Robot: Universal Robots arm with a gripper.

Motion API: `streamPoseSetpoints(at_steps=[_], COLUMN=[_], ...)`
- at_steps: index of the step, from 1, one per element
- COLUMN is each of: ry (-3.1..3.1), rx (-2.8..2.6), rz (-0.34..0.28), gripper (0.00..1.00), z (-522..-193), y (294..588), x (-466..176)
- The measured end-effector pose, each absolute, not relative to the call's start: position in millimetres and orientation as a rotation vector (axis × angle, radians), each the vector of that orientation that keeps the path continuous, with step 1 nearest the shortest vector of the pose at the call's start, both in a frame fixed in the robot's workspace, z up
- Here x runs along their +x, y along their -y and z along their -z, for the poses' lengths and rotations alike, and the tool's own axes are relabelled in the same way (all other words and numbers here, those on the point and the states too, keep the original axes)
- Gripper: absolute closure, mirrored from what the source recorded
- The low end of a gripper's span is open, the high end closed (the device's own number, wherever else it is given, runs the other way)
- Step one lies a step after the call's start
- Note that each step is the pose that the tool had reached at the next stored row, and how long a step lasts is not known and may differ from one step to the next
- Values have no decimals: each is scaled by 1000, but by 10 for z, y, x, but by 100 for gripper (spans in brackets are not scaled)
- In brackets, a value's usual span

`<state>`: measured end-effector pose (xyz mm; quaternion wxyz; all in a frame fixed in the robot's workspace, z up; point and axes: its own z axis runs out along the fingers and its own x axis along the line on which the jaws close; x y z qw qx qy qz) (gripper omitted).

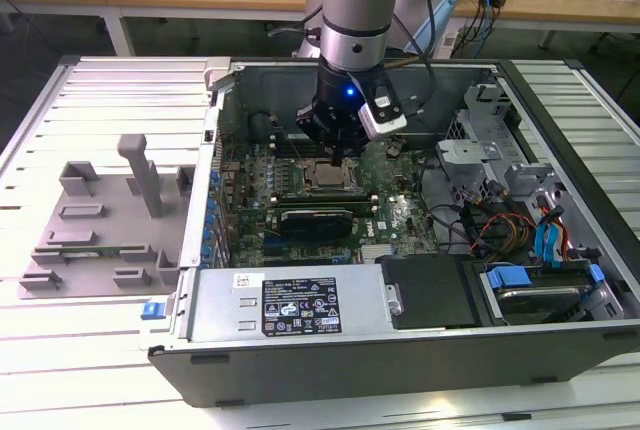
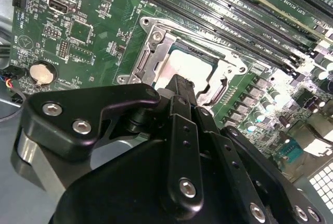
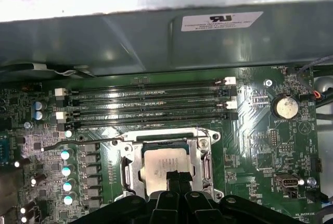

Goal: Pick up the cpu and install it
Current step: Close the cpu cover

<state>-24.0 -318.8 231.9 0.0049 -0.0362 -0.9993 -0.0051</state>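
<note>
The exterior view takes in the whole open computer case (image 1: 400, 365). The arm (image 1: 360, 10) reaches down into it, and the claw (image 1: 338, 155) hangs low over the green board (image 1: 400, 210). A grey plastic tray (image 1: 100, 220) lies outside the case, well away from the claw towards the exterior view's left.

Both wrist views show the detail under the claw. In the first wrist view the claw (image 3: 177, 176) has its two fingertips (image 3: 172, 182) pressed together with nothing between them. They sit right over the near edge of the chip (image 3: 162, 162).

The chip lies flat inside the metal socket frame (image 3: 205, 138), directly beneath the claw. Past the chip from the claw run four long memory slots (image 3: 151, 107), and behind them rises the case wall (image 3: 104, 41). A round coin battery (image 3: 286, 107) sits on the board well to one side of the claw.

In the second wrist view the claw (image 2: 179, 84) and its black body cover the near part of the chip (image 2: 169, 70), so only a pale patch shows inside the frame (image 2: 151, 47). The battery (image 2: 40, 73) appears here too.

I cannot tell whether the fingertips actually touch the chip's top or stop just above it.
</note>
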Motion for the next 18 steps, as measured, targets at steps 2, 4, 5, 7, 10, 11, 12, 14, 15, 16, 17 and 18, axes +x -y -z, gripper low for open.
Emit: streamPoseSetpoints(at_steps=[2,4,5,7,10,11,12,14,15,16,17,18], ry=[3130,3130,3130,3132,3135,3136,3137,3140,3142,3147,3149,3151], rx=[-113,-113,-113,-113,-113,-113,-113,-114,-114,-114,-114,-113], rz=[16,16,16,16,16,16,16,17,17,17,18,18], gripper=[89,89,89,89,89,89,89,89,89,89,89,89], z=[-2319,-2318,-2317,-2312,-2300,-2294,-2278,-2260,-2247,-2226,-2209,-2192], y=[3188,3188,3188,3189,3192,3197,3209,3213,3214,3213,3213,3213], x=[-240,-245,-248,-266,-319,-332,-354,-383,-430,-500,-549,-565])
